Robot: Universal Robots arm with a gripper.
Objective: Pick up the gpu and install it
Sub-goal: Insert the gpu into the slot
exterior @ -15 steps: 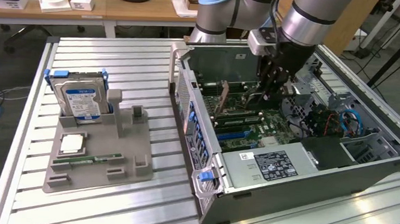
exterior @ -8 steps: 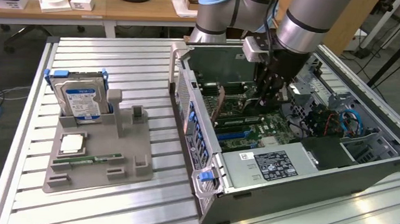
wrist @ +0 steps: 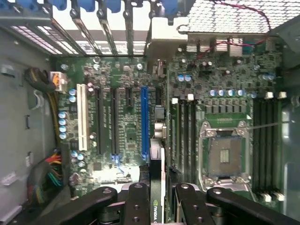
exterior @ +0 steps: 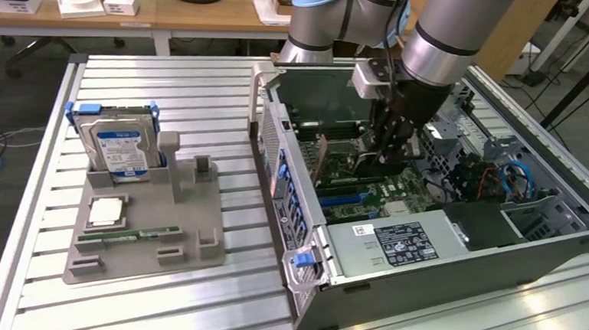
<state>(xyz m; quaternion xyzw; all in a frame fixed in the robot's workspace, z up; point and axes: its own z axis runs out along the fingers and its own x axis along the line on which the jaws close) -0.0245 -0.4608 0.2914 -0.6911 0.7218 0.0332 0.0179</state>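
The gpu (wrist: 157,206) is a thin dark card seen edge-on in the wrist view, with a green logo near the grip. It hangs over the motherboard (wrist: 122,117), just beside the long blue slot (wrist: 144,122). My gripper (wrist: 157,199) is shut on it, with one black finger (wrist: 137,204) on each side of the card. In the exterior view the gripper (exterior: 386,151) reaches down inside the open computer case (exterior: 299,273), with the dark gpu (exterior: 368,168) below the fingers, close above the board. Whether its edge touches the slot is hidden.
A grey tray (exterior: 199,213) on the slatted table at the exterior view's left holds a hard drive (exterior: 120,150), a processor chip (exterior: 105,212) and a green memory stick (exterior: 127,237). Inside the case are the power supply (exterior: 402,244), drive cage (exterior: 542,215), CPU socket (wrist: 224,154) and cables (wrist: 47,173).
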